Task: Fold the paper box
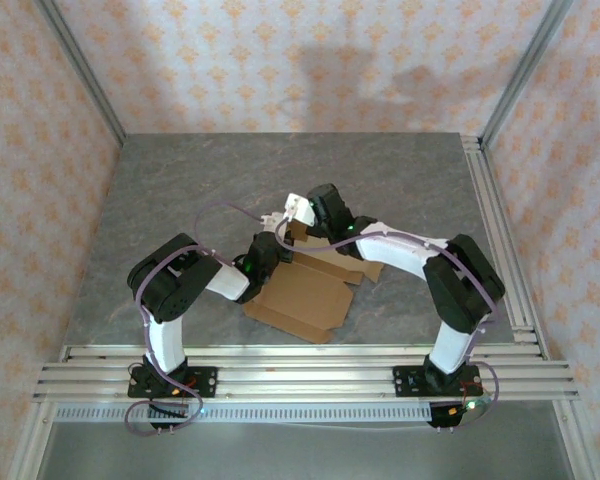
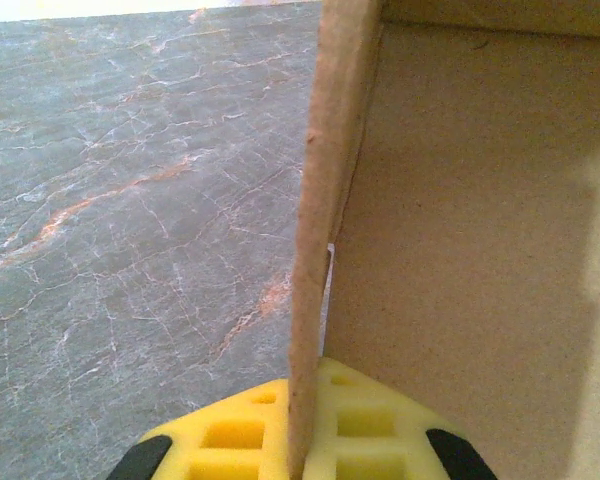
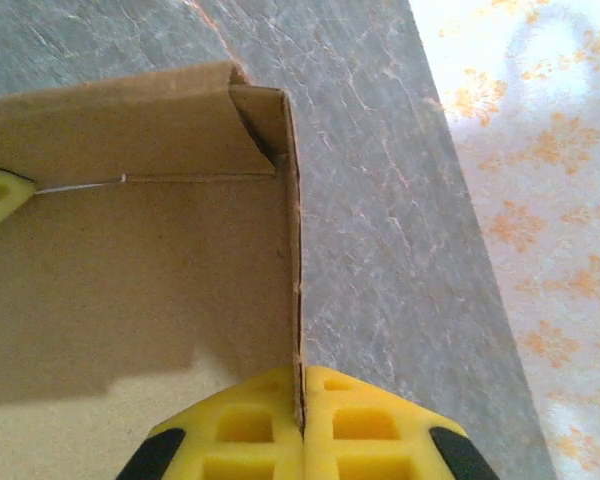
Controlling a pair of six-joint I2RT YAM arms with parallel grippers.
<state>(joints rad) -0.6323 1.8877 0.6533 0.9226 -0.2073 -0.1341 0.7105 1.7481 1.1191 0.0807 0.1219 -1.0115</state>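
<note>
Both arm bases sit on aluminium rails point(image 1: 300, 365) at the near edge of the surface point(image 1: 400, 180). The paper box point(image 1: 305, 295) lies just beyond the rails, near the centre of the surface. It is partly folded, and a flat panel extends toward the rails. The left gripper point(image 2: 300, 445) is closed. Its yellow pads point(image 2: 230, 440) clamp the edge of an upright side wall of the box. The right gripper point(image 3: 302, 425) is likewise closed. It pinches the thin edge of another raised wall, which meets a further wall at a folded corner. Beyond the box, the grey marbled surface extends to patterned walls point(image 1: 300, 60).
</note>
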